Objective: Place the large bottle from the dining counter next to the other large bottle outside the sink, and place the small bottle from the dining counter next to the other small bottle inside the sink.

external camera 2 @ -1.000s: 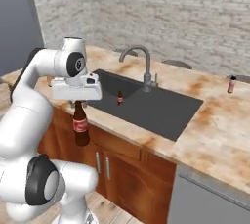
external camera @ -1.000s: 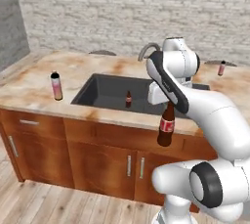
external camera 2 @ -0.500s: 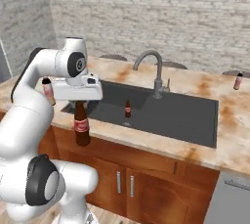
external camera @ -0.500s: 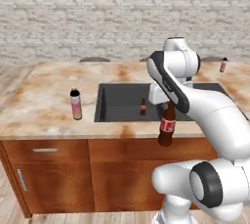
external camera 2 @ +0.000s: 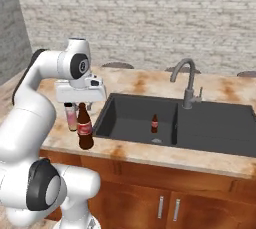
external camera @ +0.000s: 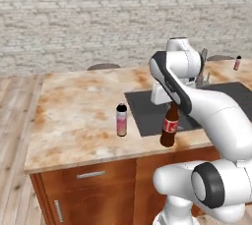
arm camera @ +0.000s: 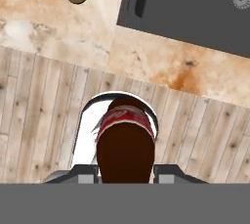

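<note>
My gripper (external camera 2: 83, 105) is shut on the neck of the large bottle (external camera 2: 84, 128), a tall dark-brown one with a red label. It hangs upright by the counter's front edge, left of the sink (external camera 2: 135, 118). In the hand view the large bottle (arm camera: 125, 140) sits between my fingers with wooden floor beneath it. The other large bottle (external camera: 121, 120), pink with a black cap, stands on the counter just behind and to the left. The other small bottle (external camera 2: 154, 123) stands inside the sink. The small bottle (external camera: 237, 63) stands far back on the right.
A curved grey faucet (external camera 2: 186, 80) rises behind the sink's middle divider. The marbled counter (external camera: 74, 116) stretches wide to the left of the pink bottle. Wooden drawers and doors (external camera 2: 165, 203) front the counter. A brick wall runs behind.
The whole picture has shifted, so the base has driven and turned; the sink and pink bottle now lie closer under the arm. The brown bottle stays gripped throughout.
</note>
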